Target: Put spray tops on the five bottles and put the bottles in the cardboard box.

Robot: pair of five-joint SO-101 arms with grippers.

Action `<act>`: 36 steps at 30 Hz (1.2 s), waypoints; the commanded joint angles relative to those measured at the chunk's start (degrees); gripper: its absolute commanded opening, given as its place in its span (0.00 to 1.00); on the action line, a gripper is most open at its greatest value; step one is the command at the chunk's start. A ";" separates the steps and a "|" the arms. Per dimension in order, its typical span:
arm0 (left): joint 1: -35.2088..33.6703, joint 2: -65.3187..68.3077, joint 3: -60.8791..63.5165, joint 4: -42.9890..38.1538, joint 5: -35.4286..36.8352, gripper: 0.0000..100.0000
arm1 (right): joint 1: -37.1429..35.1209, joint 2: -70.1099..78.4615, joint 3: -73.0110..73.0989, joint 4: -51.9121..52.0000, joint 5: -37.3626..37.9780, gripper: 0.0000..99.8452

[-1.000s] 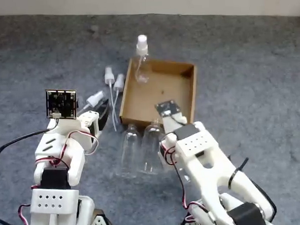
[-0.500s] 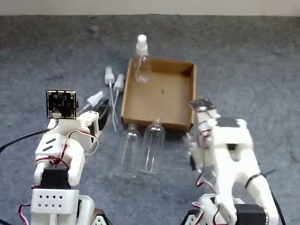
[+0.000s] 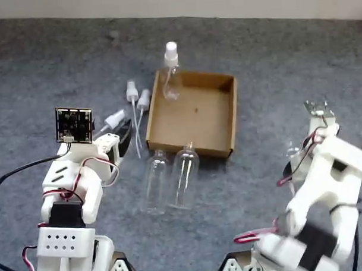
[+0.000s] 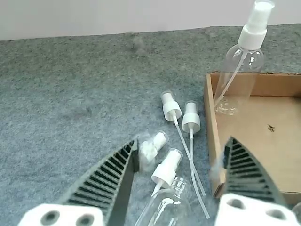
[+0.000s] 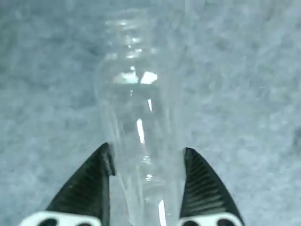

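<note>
Between the right fingers (image 5: 101,169) sits a clear bottle (image 5: 136,94) with no top. The black tips press on its lower body from both sides and grip it. Its open threaded neck points away beyond the tips, over the grey surface (image 5: 244,70). In the high view these fingers and their bottle are well apart from the cardboard box (image 3: 204,120), off its side wall.

The left fingers (image 4: 123,162) are spread wide and hold nothing. In the gap between them, just past the tips, lies a loose spray top (image 4: 155,143). Closer to the base of the fingers a lying bottle (image 4: 164,209) has a second spray top (image 4: 167,168) at its neck; whether that top is screwed on cannot be told. Farther beyond the tips two more spray tops (image 4: 170,107) lie side by side, their long thin tubes running back toward the fingers. One left finger reaches just beside the box's side wall. In the box's far corner, well beyond that finger, a capped bottle (image 4: 242,70) stands upright with its white sprayer fitted.

To the side of the left fingers, two topless bottles (image 3: 156,181) lie side by side on the surface, their necks just beside the near wall of the box
</note>
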 commanded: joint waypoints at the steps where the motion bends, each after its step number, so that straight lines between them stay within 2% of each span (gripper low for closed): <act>1: -0.48 -0.31 -0.22 -1.23 -0.09 0.23 | 0.84 9.54 -11.03 -1.19 -0.18 0.00; 8: -0.48 -0.31 -0.22 -1.23 -0.09 0.23 | 0.40 17.54 -20.35 5.41 -1.93 0.04; 11: -0.48 -0.31 -0.22 -1.23 -0.09 0.23 | 0.31 17.54 -22.81 6.55 -5.89 0.17; 14: -0.48 -0.31 -0.22 -1.23 -0.09 0.23 | -1.54 17.54 -25.27 6.55 -6.77 0.30; 17: -0.48 -0.31 -0.22 -1.23 -0.09 0.23 | -4.62 17.89 -27.30 7.96 -6.68 0.37; 25: -0.48 -0.31 -0.22 -1.05 -0.09 0.23 | -7.25 18.77 -34.07 8.48 -5.36 0.37; 28: -0.48 -0.31 -0.22 -1.05 -0.09 0.23 | -6.20 22.90 -37.85 9.80 -3.08 0.36; 33: -0.48 -0.31 -0.22 -1.05 -0.09 0.23 | -5.41 33.10 -47.16 17.98 1.23 0.36; 36: -0.48 -0.31 -0.22 -1.05 -0.09 0.23 | -5.32 37.76 -52.35 19.82 1.14 0.34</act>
